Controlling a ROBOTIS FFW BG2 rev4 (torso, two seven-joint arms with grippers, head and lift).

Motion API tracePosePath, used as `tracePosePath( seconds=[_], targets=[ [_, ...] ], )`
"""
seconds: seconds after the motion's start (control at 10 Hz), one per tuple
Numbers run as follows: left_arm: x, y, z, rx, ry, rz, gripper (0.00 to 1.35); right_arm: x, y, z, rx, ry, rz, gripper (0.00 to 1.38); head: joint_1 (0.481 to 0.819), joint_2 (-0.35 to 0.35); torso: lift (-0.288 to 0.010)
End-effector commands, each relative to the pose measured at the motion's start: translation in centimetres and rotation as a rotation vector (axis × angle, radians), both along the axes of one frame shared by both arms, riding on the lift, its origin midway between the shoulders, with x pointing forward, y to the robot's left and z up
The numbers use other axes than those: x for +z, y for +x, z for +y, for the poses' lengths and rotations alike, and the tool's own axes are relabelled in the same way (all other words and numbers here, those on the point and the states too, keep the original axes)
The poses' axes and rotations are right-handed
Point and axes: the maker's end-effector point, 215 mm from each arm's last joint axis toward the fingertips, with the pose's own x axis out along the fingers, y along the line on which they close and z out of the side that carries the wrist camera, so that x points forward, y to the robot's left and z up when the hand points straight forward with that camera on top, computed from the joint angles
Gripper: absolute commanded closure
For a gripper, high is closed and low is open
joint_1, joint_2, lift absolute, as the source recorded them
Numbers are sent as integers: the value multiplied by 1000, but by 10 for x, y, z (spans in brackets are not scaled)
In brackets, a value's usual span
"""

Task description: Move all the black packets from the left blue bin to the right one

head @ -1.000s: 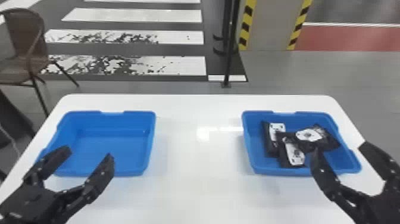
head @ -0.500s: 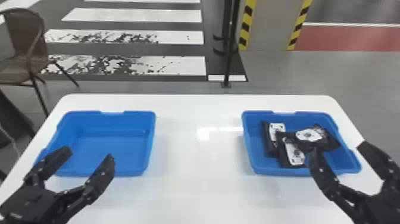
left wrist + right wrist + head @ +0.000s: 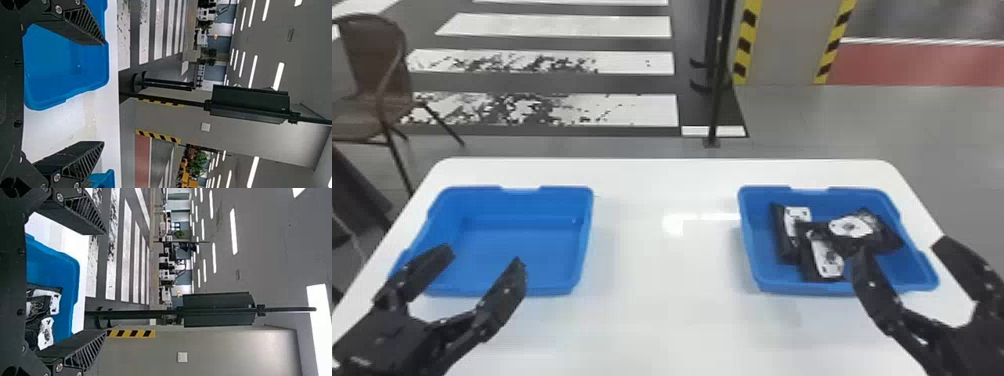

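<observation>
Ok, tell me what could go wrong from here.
The open right gripper has a finger in front of the right blue bin in the head view; a low move might catch the near rim. The black packets overlap there, so a nudge could shift the pile. The left blue bin holds no packets, so another grasp by the open left gripper would likely close on nothing.

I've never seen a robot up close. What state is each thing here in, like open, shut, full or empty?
Left blue bin: open-topped, empty
Right blue bin: open-topped, holding packets
Black packets: lying overlapped
Left tool: open, empty
Right tool: open, empty
Brown chair: upright
</observation>
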Motion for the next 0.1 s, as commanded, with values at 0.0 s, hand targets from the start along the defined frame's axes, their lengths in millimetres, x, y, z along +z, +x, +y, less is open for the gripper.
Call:
tracePosePath(
  seconds=[0.0],
  targets=[
    [0, 0, 0, 2, -2, 0, 140, 2, 0, 1, 2, 1, -5, 125, 695, -23, -140]
  ],
)
